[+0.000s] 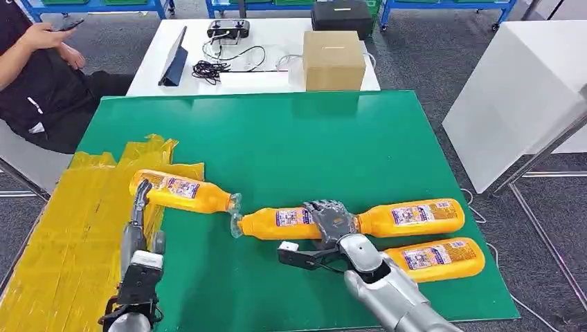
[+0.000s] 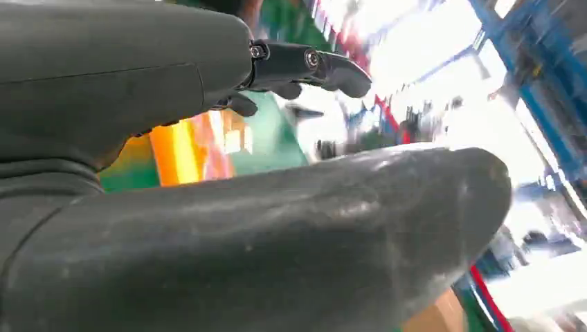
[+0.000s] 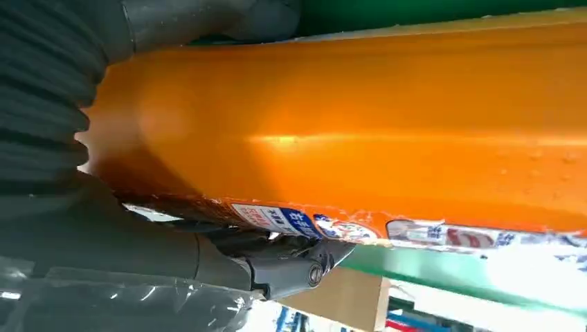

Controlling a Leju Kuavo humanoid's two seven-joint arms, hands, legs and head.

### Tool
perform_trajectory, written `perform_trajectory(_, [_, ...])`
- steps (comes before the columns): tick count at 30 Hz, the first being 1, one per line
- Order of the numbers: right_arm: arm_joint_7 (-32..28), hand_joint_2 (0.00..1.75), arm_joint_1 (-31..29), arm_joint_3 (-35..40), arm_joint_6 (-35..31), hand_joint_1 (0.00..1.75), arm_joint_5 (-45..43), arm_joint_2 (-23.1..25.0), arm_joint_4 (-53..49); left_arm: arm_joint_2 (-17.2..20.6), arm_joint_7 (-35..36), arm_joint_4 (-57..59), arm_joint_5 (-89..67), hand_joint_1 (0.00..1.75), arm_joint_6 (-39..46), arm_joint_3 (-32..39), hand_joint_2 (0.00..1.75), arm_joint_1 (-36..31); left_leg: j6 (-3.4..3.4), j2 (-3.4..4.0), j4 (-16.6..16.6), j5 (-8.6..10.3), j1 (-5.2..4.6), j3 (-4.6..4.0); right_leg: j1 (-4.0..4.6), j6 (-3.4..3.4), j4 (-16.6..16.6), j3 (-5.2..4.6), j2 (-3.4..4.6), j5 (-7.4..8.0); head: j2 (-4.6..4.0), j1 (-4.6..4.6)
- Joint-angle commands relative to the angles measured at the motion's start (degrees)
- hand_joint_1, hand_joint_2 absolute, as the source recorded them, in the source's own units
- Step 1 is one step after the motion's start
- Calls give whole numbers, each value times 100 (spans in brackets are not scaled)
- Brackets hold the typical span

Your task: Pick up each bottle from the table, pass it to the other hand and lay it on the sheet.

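A: Where did the orange juice bottles lie, taking the yellow plastic sheet (image 1: 69,228) as the mark?

B: One bottle (image 1: 181,191) lay on its side with its base on the sheet's far edge and its neck out over the green mat (image 1: 311,138). A second bottle (image 1: 277,223) lay on the mat beside the sheet, its cap nearly meeting the first bottle's cap. The third bottle (image 1: 415,217) and the fourth bottle (image 1: 432,258) lay well apart from the sheet, near the mat's opposite edge, one alongside the other.

A: And the right robot hand (image 1: 332,220)?

B: It wrapped the second bottle at its base end, fingers over the top; the right wrist view showed the orange body (image 3: 360,131) held between palm and thumb.

A: The left robot hand (image 1: 142,200)?

B: It hung over the sheet just at the first bottle's base, fingers (image 2: 304,66) stretched out and apart, holding nothing.

A: Beyond the mat?

B: A white bench (image 1: 277,76) carried a cardboard box (image 1: 333,60), a tablet (image 1: 174,57) and cables (image 1: 214,68); a seated person (image 1: 38,76) was beside it.
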Motion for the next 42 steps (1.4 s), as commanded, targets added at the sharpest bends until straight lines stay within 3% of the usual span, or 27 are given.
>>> perform_trajectory(1, [-1375, 175, 1306, -865, -1902, 175, -1402, 571, -2062, -384, 31, 65, 3178, 0, -2408, 736, 175, 471, -7, 7, -2, 1, 4, -20, 4, -2, -3, -6, 5, 3, 0, 2])
perform_trajectory(2, [-1485, 175, 1464, -768, -2121, 175, -1474, 625, -2534, -469, -28, 40, 3552, 0, -2695, 815, 175, 589, -7, 17, 0, -3, 1, -26, 1, 0, 5, 27, 16, 0, 0, 2])
perform_trajectory(5, [-1790, 175, 1745, -601, -2491, 175, -1796, 740, -3247, -625, -149, -70, 3809, 0, -2980, 781, 175, 760, -11, 43, 5, -18, 1, -38, 2, -2, 17, 8, 40, -9, 0, 0])
perform_trajectory(6, [-1870, 175, 1807, -536, -2557, 175, -1893, 739, -3393, -643, -170, -94, 3826, 0, -3042, 705, 175, 787, -9, 19, 5, -9, 0, -51, 1, 0, 16, 0, 17, -7, 0, -4])
perform_trajectory(16, [-2208, 175, 1824, -377, -2881, 175, -2091, 777, -3565, -524, -484, -71, 3596, 0, -2877, 299, 175, 670, -8, 2, 3, 4, 9, -80, 7, 0, 4, -19, -2, 3, 0, 0])
perform_trajectory(29, [-2114, 175, 1457, -378, -2776, 175, -2222, 983, -2668, -406, -685, -67, 3331, 0, -2681, -153, 175, 561, -8, 8, -6, 5, 4, -67, 3, 0, -1, -12, 6, 6, 0, 0])
perform_trajectory(42, [-1746, 175, 673, 210, -2618, 175, -1696, 1448, -537, -273, -582, 110, 3926, 0, -2909, -608, 175, 227, -7, 13, -10, 4, 3, -63, 2, 0, -2, -9, 12, 6, 0, -2])
